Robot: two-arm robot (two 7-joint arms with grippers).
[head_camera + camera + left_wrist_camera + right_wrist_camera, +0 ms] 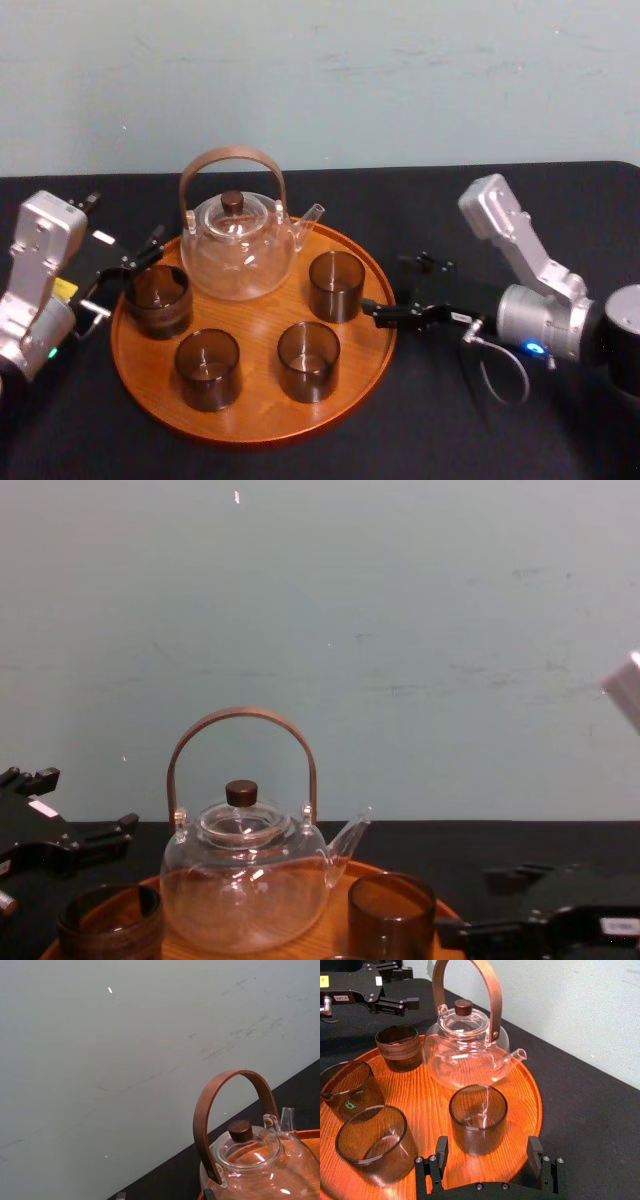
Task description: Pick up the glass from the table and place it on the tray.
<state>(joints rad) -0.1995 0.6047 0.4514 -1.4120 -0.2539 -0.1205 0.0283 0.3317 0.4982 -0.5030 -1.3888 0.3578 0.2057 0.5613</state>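
Note:
The round wooden tray (262,415) lies on the black table (420,430). On it stand a clear teapot (238,250) and several dark glasses. My right gripper (395,288) is open at the tray's right rim. Its fingers (441,1149) stand just short of the nearest glass (336,285) (478,1117) and do not touch it. My left gripper (125,280) (409,986) hangs open at the tray's left rim, behind another glass (158,298) (398,1047), with nothing between its fingers.
Two more glasses (207,368) (308,360) stand at the tray's front. The teapot's tall brown handle (230,1080) rises near the left wrist. A loose cable (500,375) hangs under the right arm. Bare black table lies to the right and front.

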